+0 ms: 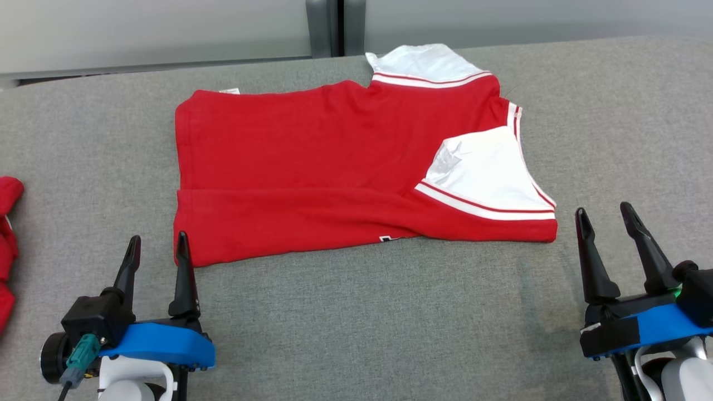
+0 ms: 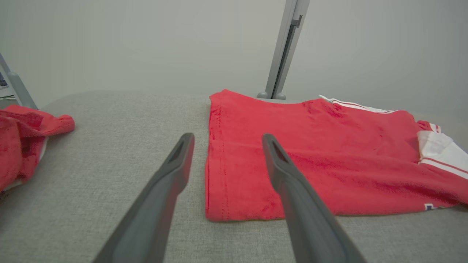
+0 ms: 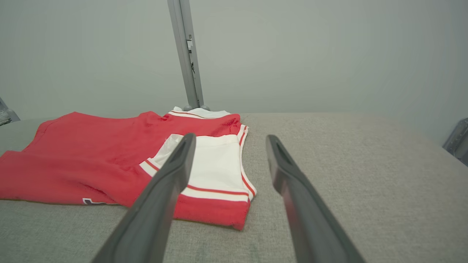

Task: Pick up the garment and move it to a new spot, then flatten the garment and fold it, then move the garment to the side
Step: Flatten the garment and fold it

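While its long dark fingers stand wide apart and empty, the left gripper (image 1: 158, 236) hangs at the near left corner of the folded red cotton jersey with white striped sleeves (image 1: 312, 167). The right gripper (image 1: 603, 208), equally spread and empty, sits just off its near right corner. The jersey lies flat on the grey fabric-covered table (image 1: 356, 312) — a pinch catching only the top layer could peel the fold open.
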### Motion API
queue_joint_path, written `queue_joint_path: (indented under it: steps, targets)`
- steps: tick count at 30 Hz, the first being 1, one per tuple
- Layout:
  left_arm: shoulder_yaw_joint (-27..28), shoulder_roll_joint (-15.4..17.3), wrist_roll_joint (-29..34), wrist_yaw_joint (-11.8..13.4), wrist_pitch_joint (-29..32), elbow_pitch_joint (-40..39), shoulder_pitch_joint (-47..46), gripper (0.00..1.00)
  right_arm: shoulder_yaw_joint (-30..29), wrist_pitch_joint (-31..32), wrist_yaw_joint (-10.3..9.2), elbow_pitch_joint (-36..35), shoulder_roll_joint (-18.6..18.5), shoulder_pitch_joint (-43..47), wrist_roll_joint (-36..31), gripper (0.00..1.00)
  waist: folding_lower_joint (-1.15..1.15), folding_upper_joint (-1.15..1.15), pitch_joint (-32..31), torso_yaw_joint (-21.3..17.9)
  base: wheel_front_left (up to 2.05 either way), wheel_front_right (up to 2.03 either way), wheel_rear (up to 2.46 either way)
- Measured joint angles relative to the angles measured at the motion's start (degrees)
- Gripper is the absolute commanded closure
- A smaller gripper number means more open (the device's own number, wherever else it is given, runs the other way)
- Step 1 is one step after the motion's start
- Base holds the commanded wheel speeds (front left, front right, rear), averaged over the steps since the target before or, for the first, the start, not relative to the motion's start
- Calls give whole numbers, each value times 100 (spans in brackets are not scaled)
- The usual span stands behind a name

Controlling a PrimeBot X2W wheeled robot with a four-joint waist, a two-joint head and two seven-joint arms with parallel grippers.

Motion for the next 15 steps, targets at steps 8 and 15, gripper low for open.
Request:
queue_joint_path:
  steps: [8,15]
  targets:
    - [-62,-48,-436,-396,365,829,-454,0,126,107,1,1170,-159,-431,168,0,2,0,380,27,0,0,0]
    - [-93,-181,-850,-754,702,1672,-1044,0,613,54,0,2391,-358,-1200,489,0,2,1,670,132,0,0,0]
